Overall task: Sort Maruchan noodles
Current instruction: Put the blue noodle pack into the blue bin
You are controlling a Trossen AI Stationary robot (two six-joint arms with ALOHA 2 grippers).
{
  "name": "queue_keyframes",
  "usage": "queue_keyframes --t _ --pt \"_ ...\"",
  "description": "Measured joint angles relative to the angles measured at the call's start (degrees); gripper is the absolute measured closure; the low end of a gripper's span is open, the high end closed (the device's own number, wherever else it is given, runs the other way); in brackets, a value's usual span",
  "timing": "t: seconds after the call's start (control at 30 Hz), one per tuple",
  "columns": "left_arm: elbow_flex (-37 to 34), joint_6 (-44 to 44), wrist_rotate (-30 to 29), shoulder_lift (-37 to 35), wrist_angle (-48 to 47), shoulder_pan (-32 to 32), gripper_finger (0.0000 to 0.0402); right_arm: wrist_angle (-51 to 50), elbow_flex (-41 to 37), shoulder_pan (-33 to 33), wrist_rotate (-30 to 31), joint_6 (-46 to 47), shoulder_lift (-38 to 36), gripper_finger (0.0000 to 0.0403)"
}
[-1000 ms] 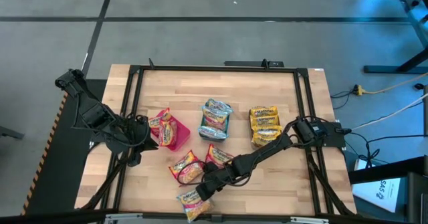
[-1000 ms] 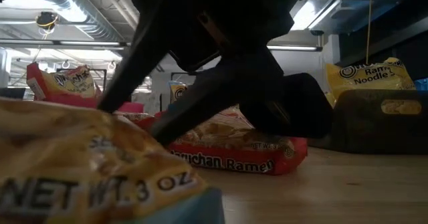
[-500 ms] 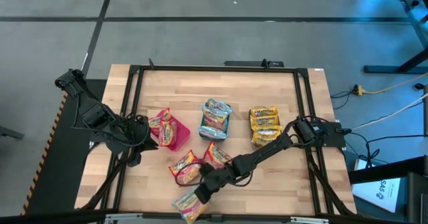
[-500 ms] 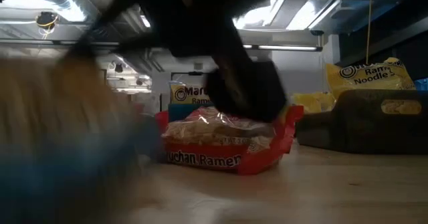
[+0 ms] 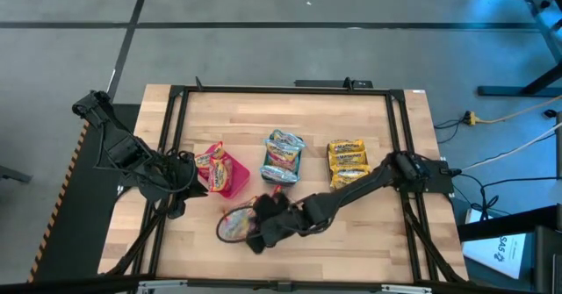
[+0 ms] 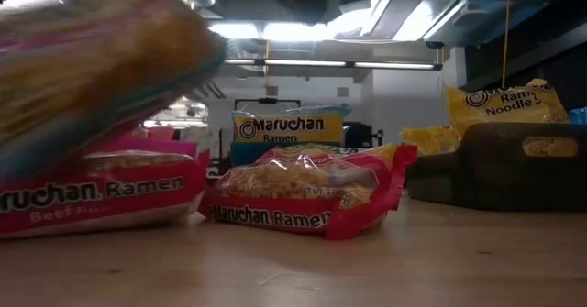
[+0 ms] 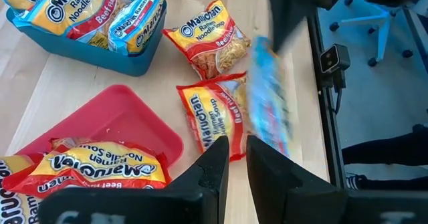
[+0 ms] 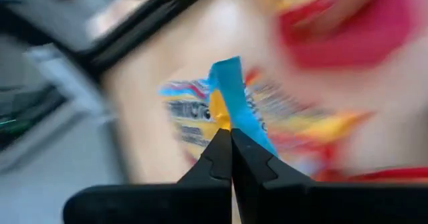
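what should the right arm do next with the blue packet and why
Probably carry it toward the teal bin. The right gripper is shut on the light-blue packet, lifted off the table above the red packets, and that bin holds blue-wrapped packets. The left gripper waits by the pink bin.

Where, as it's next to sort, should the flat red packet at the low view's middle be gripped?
Probably the raised crimped end seam of the red Maruchan packet, from above. It lies flat on the table; its faces give no purchase; the seam curls up.
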Motion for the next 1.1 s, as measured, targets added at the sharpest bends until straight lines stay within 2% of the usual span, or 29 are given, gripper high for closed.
queue_keyframes --t 0.07,0.27,0.4,0.77,1.1 --pt "0.0 0.0 0.0 0.0 0.0 0.0 0.0355 -10.0 4.6 -0.3 6.3 -2.2 0.0 0.0402" --pt "0.0 0.0 0.0 0.0 0.0 0.0 0.0355 -35.2 18.1 -1.0 17.8 -4.5 -0.2 0.0403" --pt "0.0 0.0 -0.1 0.0 0.0 0.0 0.0355 -45.8 23.7 -2.7 22.0 -4.6 -0.2 0.0403" --pt "0.0 0.0 -1.5 0.0 -0.1 0.0 0.0355 -49.4 23.7 -11.1 21.0 -10.9 -0.1 0.0403" --pt "0.0 0.0 -1.5 0.0 -0.1 0.0 0.0355 -48.8 23.6 -17.0 15.6 -16.3 0.5 0.0403"
